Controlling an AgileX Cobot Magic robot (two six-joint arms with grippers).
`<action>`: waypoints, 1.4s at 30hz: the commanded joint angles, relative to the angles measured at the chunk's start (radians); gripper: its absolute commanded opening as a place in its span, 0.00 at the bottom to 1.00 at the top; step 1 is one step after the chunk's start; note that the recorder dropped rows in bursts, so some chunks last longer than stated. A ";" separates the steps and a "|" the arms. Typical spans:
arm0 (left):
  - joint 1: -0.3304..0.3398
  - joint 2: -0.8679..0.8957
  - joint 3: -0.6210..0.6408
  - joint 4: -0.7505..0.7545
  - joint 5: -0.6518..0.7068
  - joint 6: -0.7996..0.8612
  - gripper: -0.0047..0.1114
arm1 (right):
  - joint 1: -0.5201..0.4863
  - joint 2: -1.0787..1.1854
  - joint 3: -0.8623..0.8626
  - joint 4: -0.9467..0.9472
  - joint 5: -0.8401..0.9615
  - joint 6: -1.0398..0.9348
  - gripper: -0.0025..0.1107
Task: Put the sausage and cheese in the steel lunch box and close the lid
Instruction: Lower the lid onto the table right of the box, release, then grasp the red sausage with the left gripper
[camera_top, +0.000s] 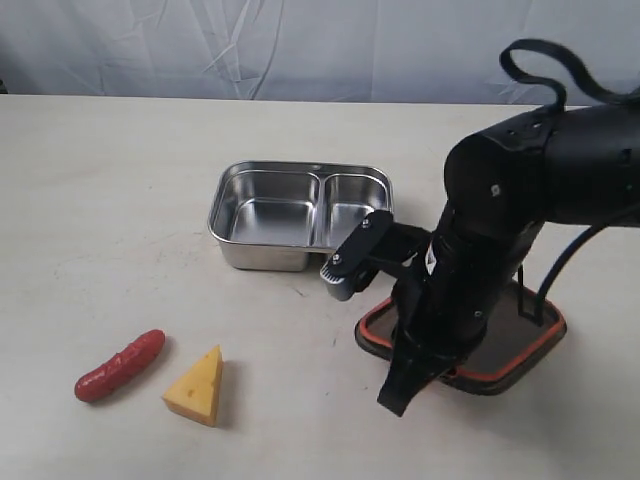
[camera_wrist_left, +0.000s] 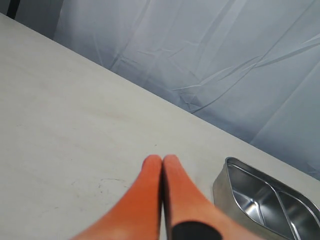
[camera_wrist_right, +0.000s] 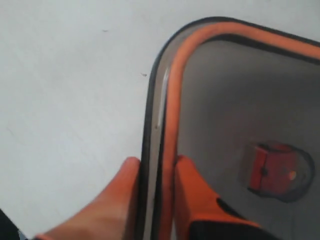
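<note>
Pinches rim of dark, orange-sealed plastic lid (camera_wrist_right: 225, 100) in right hand (camera_wrist_right: 156, 162), flat on table (camera_top: 100, 180) beside open shiny steel lunch box (camera_top: 265, 255), likely clearing it for red ridged sausage (camera_top: 120, 365) and yellow cheese wedge (camera_top: 197, 385), with left hand (camera_wrist_left: 162, 162) pressed together.

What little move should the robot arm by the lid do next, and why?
Probably ease the right end effector off the lid and lift clear. Its fingers straddle the lid's rim, yet the steel lunch box is empty, while the sausage and cheese lie on the table. The food likely goes in before the lid.
</note>
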 joint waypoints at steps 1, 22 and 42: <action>-0.007 -0.004 0.004 0.000 -0.005 -0.001 0.04 | 0.004 0.041 0.008 0.043 0.006 -0.003 0.31; -0.090 0.242 -0.274 -0.337 0.138 0.486 0.04 | 0.004 -0.339 -0.067 -0.294 -0.036 0.322 0.38; -0.159 1.270 -0.754 -0.415 0.811 1.110 0.24 | 0.004 -0.388 -0.065 -0.358 -0.023 0.345 0.38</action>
